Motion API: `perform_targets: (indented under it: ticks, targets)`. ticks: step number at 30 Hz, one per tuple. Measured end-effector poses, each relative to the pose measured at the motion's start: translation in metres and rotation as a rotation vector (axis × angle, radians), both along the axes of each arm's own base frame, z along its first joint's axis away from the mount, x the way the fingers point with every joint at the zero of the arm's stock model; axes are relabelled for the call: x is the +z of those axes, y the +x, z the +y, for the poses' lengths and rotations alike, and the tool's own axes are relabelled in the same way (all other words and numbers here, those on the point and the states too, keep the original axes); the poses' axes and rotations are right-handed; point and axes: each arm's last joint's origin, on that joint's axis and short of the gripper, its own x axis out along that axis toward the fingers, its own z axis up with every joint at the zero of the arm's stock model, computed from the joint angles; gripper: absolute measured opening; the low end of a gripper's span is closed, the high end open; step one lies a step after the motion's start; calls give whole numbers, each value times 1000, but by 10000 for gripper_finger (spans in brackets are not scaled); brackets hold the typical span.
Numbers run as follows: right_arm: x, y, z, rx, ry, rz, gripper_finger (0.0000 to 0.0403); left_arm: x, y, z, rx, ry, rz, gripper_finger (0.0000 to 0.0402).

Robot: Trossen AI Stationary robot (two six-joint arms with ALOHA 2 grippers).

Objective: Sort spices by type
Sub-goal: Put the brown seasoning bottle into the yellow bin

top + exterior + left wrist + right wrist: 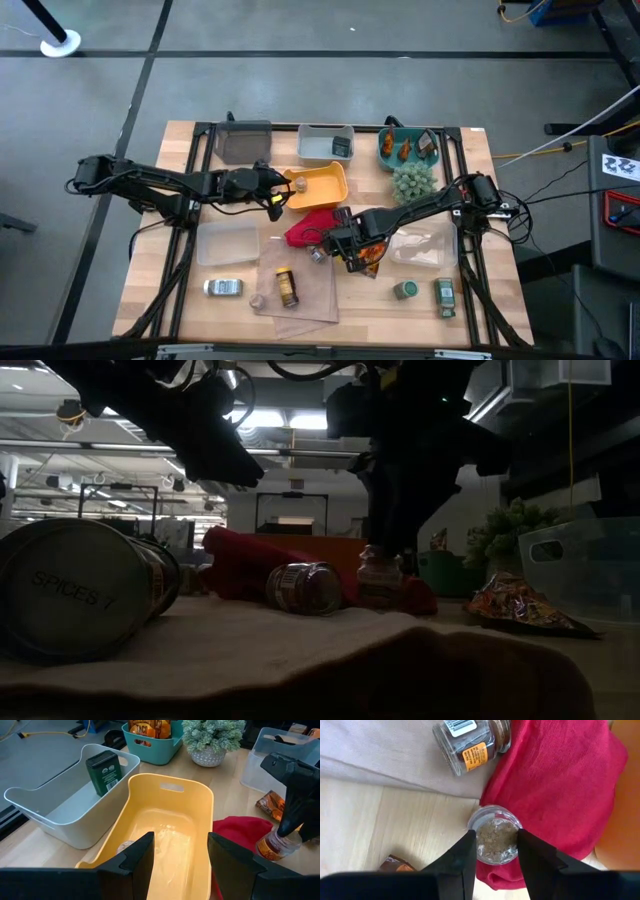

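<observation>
**Jaws straddle a small clear pot at the red cloth's edge**

Spices lie scattered over our worktop [470, 300]. Seen from above, our right gripper [494, 851] hangs just right of centre, its jaws parted to either side of a small clear pot [495, 840] of tan granules — they flank it closely, but we cannot tell whether they press it yet. The pot stands upright on the edge of the red cloth [560, 780]. A silver-capped jar [470, 742] lies on its side just beside it, at about 8 o'clock from the gripper in the overhead view, and an orange-brown sachet [372, 262] lies at the gripper's 4 o'clock.

Our left gripper [180, 855] hovers over the yellow bin [170, 835] near the middle of the worktop, jaws open and holding nothing. A white bin [60, 805] beside it holds a dark green tin [104, 772]; a teal bin [150, 745] at 1 o'clock holds more sachets, with the fuzzy green plant [412, 181] just below it.

Along the near edge — a yellow-capped brown bottle [287, 286] on a tan cloth [305, 290], and a large can [223, 288] on its side at 7 o'clock.
</observation>
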Motion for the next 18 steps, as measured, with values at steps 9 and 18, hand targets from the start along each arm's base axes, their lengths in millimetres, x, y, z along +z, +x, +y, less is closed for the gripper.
perform_targets:
  ticks: [9, 18]
  targets:
    - [12, 4, 1, 0, -2, 9, 125, 0, 0, 0, -1, 1, 0, 172]
    - [29, 11, -6, -15, 0, 5, 124, 0, 0, 0, 0, 0, 0, 172]
